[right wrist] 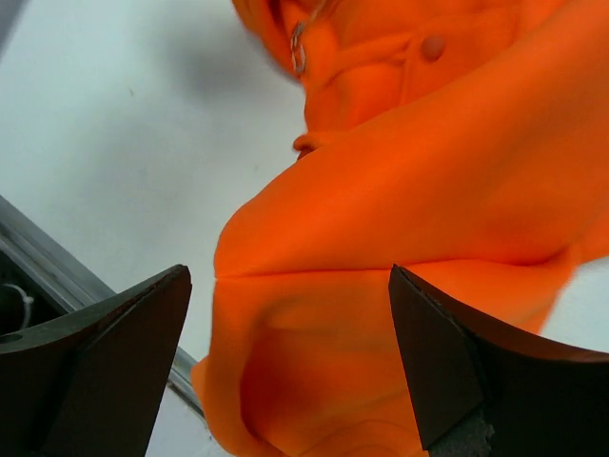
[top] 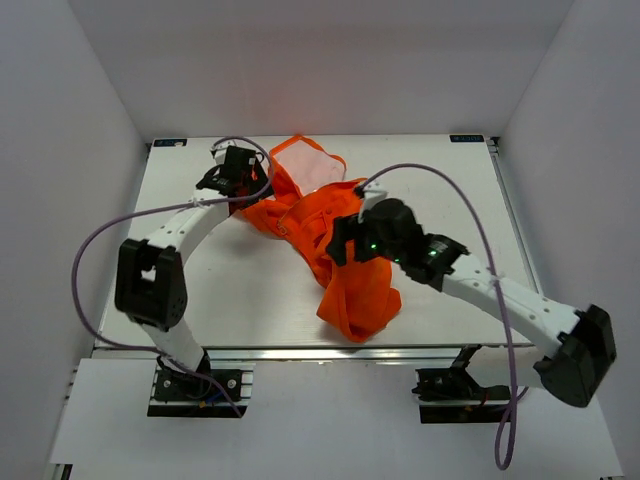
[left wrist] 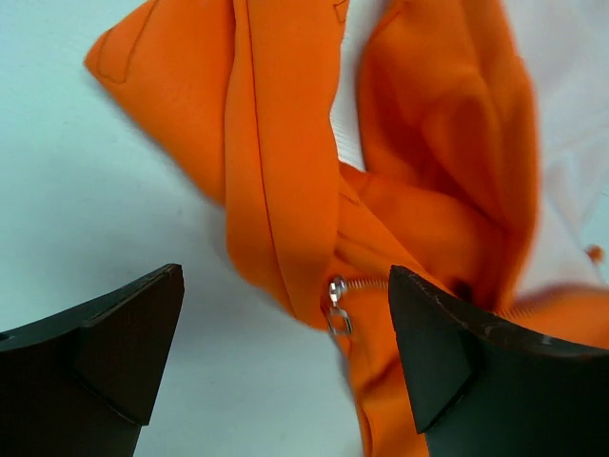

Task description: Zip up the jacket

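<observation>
Left wrist view puts the left gripper (left wrist: 285, 276) well above the table (left wrist: 86, 219), jaws spread wide and holding nothing. Between them, nearer the finger on the view's right, lies the zipper pull (left wrist: 335, 307), a small metal tab. It sits at the end of a short run of pale teeth (left wrist: 366, 283) that disappears under that finger. Around it the jacket (left wrist: 285, 143) is twisted into folds. From above, the jacket is a crumpled heap in the middle of the table, stretching from the far centre toward the near edge, with the left gripper at its far-left end. Further right, the right gripper (right wrist: 285, 276) hangs over a broad fold lower down the heap, jaws equally wide, nothing held. A snap (right wrist: 433, 46) shows beyond it.

The step in hand looks like taking the pull. To do it well, the left jaws should centre on the tab and close on metal only, since pinched fabric would likely jam the slider. The right gripper would best pin the cloth below the slider, so the track is taut and straight. Bunched as it is, the zip will probably snag
</observation>
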`<state>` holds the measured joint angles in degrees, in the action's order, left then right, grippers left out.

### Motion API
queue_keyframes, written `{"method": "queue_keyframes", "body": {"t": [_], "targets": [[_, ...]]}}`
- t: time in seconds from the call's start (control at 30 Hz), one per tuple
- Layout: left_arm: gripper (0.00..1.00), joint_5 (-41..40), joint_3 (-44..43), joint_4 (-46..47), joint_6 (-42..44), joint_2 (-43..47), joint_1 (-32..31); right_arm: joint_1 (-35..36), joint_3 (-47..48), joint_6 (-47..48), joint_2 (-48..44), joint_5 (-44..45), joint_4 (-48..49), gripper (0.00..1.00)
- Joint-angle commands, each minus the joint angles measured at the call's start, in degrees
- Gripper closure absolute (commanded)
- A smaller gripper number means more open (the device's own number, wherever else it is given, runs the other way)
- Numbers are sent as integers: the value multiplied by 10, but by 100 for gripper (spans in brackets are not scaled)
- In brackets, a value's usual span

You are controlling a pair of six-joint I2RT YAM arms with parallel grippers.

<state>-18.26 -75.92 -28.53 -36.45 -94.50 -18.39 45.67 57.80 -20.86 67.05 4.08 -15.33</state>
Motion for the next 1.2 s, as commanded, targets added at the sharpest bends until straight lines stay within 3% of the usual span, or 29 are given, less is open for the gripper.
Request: {"method": "queue_keyframes", "body": {"t": [0.0, 0.17, 0.2, 0.23, 0.27, 0.3, 0.33, 0.4, 0.47, 0.57, 0.67, 0.87, 0.93, 0.97, 1.0, 1.07, 1.1, 1.17], "targets": [[2, 27, -54, -4, 8, -65, 12, 70, 31, -29, 56, 111, -40, 11], [2, 74, -113, -13, 22, -177, 12, 100, 57, -59, 127, 202, -73, 13], [5, 69, -119, -26, 21, -203, 12, 99, 63, -61, 128, 213, -80, 27], [15, 69, -123, -31, 20, -212, 11, 97, 67, -59, 125, 225, -83, 41], [29, 68, -127, -36, 20, -219, 13, 98, 71, -68, 118, 261, -91, 67], [46, 68, -126, -45, 19, -224, 13, 97, 72, -80, 96, 289, -97, 100], [78, 66, -122, -47, 18, -221, 13, 94, 70, -86, 82, 331, -96, 100], [100, 53, -102, -49, 11, -206, 13, 69, 63, -81, 34, 356, -91, 100], [100, 21, -83, -46, 9, -166, 13, 31, 60, -80, 1, 350, -97, 100], [100, -25, -35, -45, -6, -91, 14, -101, 41, -87, -56, 260, -109, 100], [100, -56, 23, -57, -28, -7, 18, -215, 8, -89, -84, 239, -125, 100], [100, -105, 160, -95, -129, 148, 19, -475, -31, -72, -25, 29, -109, 100], [100, -95, 205, -94, -148, 178, 19, -491, -32, -54, 20, 2, -103, 100], [100, -90, 218, -100, -159, 192, 19, -494, -30, -44, 32, 4, -97, 96], [100, -89, 229, -114, -180, 217, 19, -494, -28, -38, 46, 7, -91, 78], [100, -92, 261, -133, -199, 243, 18, -495, -26, -37, 53, 35, -82, 63], [100, -96, 269, -151, -207, 268, 19, -495, -16, -37, 60, 44, -83, 48], [100, -99, 291, -196, -221, 294, 19, -495, 0, -29, 67, 51, -94, 37]]}}
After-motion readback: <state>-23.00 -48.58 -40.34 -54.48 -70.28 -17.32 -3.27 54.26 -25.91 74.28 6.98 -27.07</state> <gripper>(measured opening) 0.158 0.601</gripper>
